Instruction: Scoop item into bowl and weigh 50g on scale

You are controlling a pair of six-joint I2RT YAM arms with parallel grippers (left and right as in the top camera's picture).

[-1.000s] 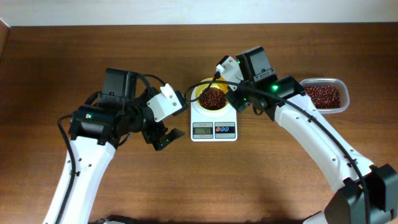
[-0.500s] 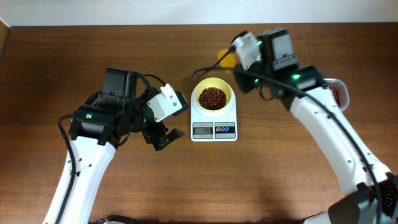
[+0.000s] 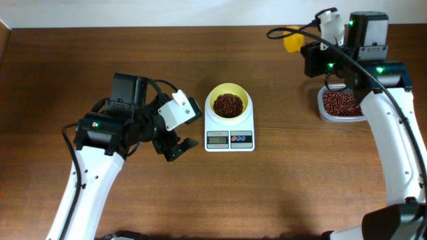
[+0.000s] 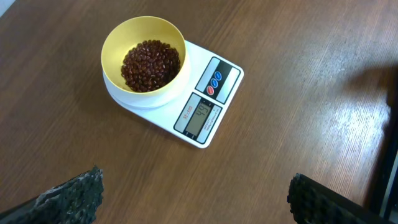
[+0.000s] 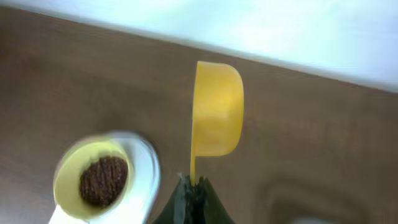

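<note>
Beans (image 3: 227,103) heaped in bowl (image 3: 245,100) on scale (image 3: 229,140), display readable, target weight unconfirmed; scoop (image 3: 291,40) at 1 o'clock pinched in right jaws, left jaws spread

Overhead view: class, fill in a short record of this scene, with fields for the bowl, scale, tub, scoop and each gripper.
bowl: pale yellow, sitting on the scale, partly filled with beans
scale: white, on the table between the arms
tub: clear, right of the scale, holds more beans
scoop: yellow, held up near the far side of the table, contents hidden
left gripper: open, empty, beside the scale
right gripper: shut on the scoop handle
</note>
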